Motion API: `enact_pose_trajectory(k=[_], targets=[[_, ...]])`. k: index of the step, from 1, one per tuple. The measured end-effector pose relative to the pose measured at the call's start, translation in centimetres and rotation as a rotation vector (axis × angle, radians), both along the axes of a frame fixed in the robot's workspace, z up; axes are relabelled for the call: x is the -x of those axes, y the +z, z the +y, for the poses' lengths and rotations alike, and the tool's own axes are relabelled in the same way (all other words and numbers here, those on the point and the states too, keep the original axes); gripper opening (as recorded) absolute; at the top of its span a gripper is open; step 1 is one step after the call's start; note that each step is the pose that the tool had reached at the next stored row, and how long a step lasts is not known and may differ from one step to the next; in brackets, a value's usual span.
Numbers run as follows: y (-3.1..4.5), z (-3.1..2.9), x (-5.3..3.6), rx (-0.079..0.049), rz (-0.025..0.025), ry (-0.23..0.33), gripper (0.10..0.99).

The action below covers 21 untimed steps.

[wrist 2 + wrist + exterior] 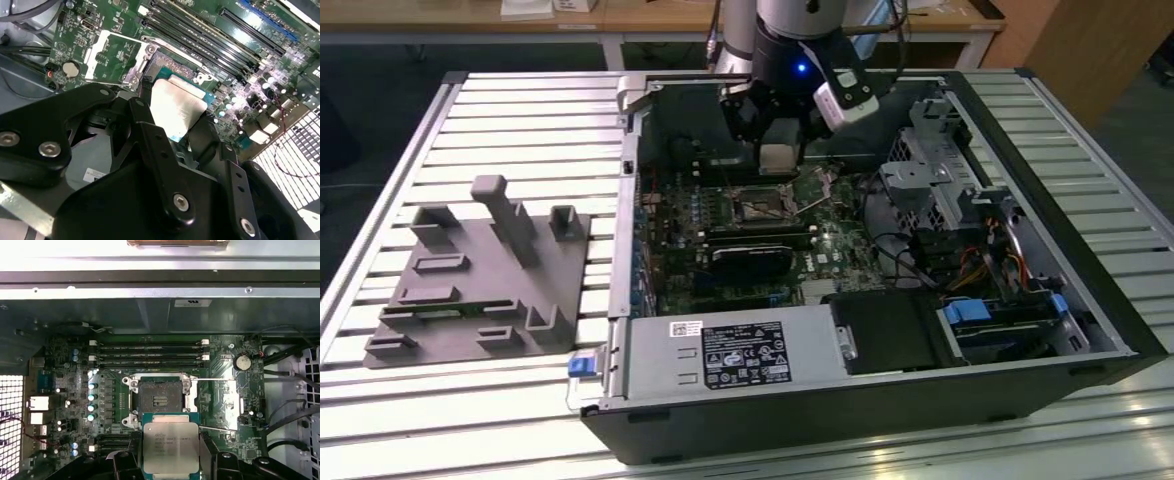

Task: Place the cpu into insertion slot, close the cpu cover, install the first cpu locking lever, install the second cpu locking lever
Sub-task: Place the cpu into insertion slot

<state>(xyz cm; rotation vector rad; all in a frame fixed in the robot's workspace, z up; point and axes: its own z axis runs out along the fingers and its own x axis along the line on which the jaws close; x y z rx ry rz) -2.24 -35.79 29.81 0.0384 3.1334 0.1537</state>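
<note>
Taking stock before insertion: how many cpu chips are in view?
1. The cpu is gripped in the claw, hovering near the open insertion slot, not yet seated.

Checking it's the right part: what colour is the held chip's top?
Silvery grey chip, with a green edge; clearest in the first wrist view.

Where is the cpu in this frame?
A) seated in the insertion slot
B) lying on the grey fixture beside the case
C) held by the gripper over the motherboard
C: the gripper clamps the cpu, while the insertion slot lies bare with the cpu cover open.
</note>
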Motion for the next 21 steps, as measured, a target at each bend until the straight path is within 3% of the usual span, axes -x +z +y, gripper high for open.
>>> enact_pose_trajectory(k=[21], targets=[[-3.82,0.99,0.00,0.003,-0.0016,0.000,0.541]])
